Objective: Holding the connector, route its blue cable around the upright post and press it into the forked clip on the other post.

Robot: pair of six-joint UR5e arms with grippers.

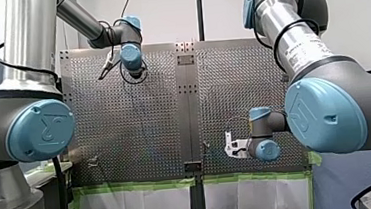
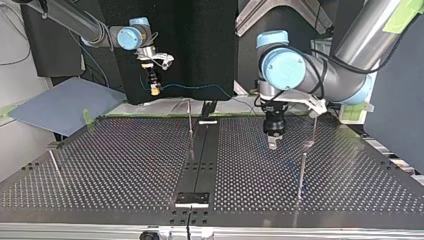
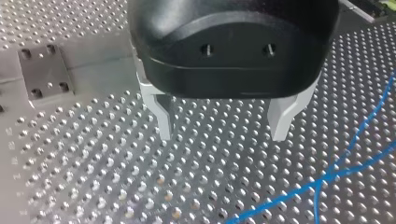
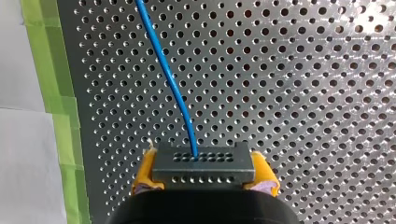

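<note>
My right gripper (image 4: 204,179) is shut on the dark grey connector (image 4: 203,165), which sits between its yellow pads (image 4: 144,172). The blue cable (image 4: 173,88) runs out of the connector and away over the perforated plate. In the top view this gripper (image 2: 155,91) hangs above the table's far edge, and the cable (image 2: 200,87) trails toward the view's right. My left gripper (image 3: 223,133) is open just above the plate with nothing between its grey fingers (image 3: 163,121). A stretch of cable (image 3: 327,177) lies beside it. A thin upright post (image 2: 190,120) stands mid-table.
Two more slim posts (image 2: 301,172) (image 2: 314,127) stand near my left gripper (image 2: 273,141), and a leaning one (image 2: 54,162) at the top view's left. I cannot tell which carries the fork. Green tape (image 4: 51,93) lines the plate's edge. A dark strip (image 2: 200,155) divides the table.
</note>
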